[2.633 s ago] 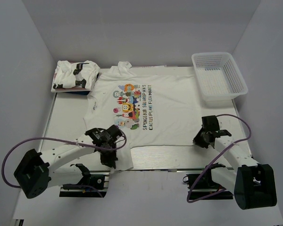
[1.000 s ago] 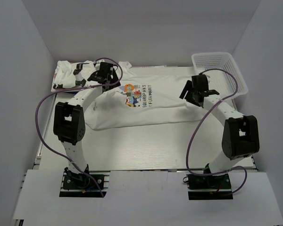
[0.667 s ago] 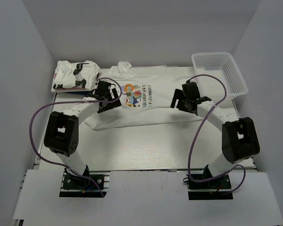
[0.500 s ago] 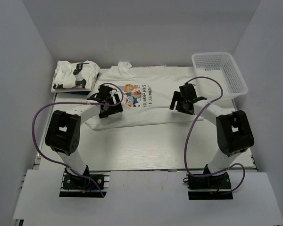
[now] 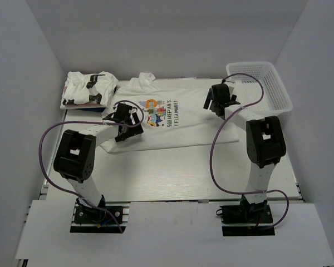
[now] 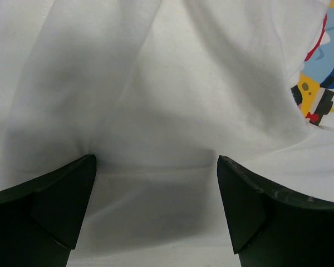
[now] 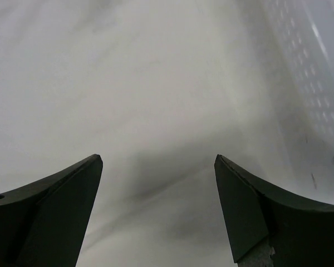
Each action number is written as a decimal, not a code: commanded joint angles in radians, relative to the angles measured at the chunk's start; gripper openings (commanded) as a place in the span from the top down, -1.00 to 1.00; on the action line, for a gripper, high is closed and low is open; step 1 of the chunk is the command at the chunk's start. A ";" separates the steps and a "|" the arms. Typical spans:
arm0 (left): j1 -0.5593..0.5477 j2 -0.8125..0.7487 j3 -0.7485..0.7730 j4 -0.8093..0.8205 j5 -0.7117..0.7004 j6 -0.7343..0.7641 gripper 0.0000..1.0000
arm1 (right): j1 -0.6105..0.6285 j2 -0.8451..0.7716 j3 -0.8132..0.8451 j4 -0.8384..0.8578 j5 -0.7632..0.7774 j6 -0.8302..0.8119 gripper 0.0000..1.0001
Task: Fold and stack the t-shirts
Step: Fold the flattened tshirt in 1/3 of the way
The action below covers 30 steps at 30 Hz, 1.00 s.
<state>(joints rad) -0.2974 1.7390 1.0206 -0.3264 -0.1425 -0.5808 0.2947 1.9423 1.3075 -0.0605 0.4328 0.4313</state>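
Observation:
A white t-shirt [image 5: 181, 132] with a colourful cartoon print [image 5: 153, 111] and dark lettering lies across the back of the table, its near side folded over part of the print. My left gripper [image 5: 122, 125] hovers open over its left part, and in the left wrist view [image 6: 156, 162] only plain cloth lies between the fingers, with the print [image 6: 318, 94] off to the right. My right gripper [image 5: 216, 103] stands open above the shirt's right end, close to the basket, with bare cloth [image 7: 156, 100] under its fingers [image 7: 158, 160]. A second white t-shirt [image 5: 89, 89] with black marks lies folded at the back left.
A white plastic mesh basket [image 5: 260, 64] stands at the back right, and its wall [image 7: 314, 67] shows beside the right gripper. White walls close in the table [image 5: 172, 172] on three sides. The purple cables loop above both arms.
Both grippers carried the shirt's near side partway to the back, folding it over, and let go. The left then drew back a little; the right moved back right toward the basket.

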 commanded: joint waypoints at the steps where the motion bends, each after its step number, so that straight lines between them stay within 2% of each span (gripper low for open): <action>1: 0.009 -0.022 -0.025 -0.034 -0.026 -0.005 -0.99 | 0.017 -0.009 0.061 0.107 0.008 -0.088 -0.75; 5: 0.009 -0.042 -0.004 -0.034 -0.017 0.004 -0.99 | 0.041 -0.103 -0.019 0.073 -0.094 -0.071 -0.75; 8: 0.009 -0.042 0.048 -0.034 -0.008 0.013 -0.99 | 0.069 -0.150 -0.079 0.008 -0.127 -0.051 -0.75; 13: 0.009 -0.018 0.049 -0.014 -0.008 0.019 -0.99 | 0.093 -0.175 -0.209 -0.027 -0.151 0.032 -0.77; 20: 0.009 -0.018 -0.091 -0.046 0.064 -0.053 -0.99 | 0.090 -0.170 -0.307 -0.186 -0.184 0.180 -0.77; 23: -0.013 -0.137 -0.221 -0.095 0.049 -0.115 -0.99 | 0.096 -0.261 -0.428 -0.225 -0.186 0.245 -0.77; 26: -0.013 -0.274 -0.378 -0.144 0.049 -0.172 -0.99 | 0.112 -0.428 -0.588 -0.225 -0.262 0.274 -0.77; 27: -0.013 -0.391 -0.411 -0.198 0.058 -0.191 -0.99 | 0.124 -0.457 -0.620 -0.239 -0.263 0.279 -0.75; 30: -0.013 -0.586 -0.589 -0.285 0.144 -0.263 -0.99 | 0.156 -0.609 -0.773 -0.323 -0.278 0.316 -0.75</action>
<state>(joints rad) -0.3111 1.2697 0.5797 -0.3607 -0.0822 -0.7391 0.4252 1.3983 0.6552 -0.1787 0.2016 0.6720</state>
